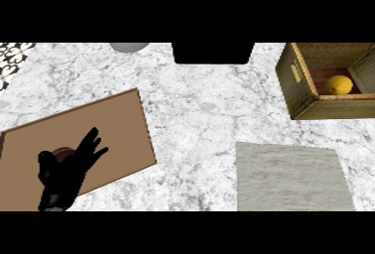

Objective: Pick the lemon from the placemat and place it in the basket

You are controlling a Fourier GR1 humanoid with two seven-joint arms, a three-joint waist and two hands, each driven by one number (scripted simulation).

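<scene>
Resting over the brown board (110,134), the left hand (67,166) spreads straight, open fingers upward, holding nothing.

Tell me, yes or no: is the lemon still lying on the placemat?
No, the lemon sits inside the basket at the far right, well apart from the brown board where the left hand hovers.

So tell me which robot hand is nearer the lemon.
Left, by default. The left robot hand rests open over the brown board, far across the counter from the lemon inside the basket. The right robot hand is not in view.
</scene>
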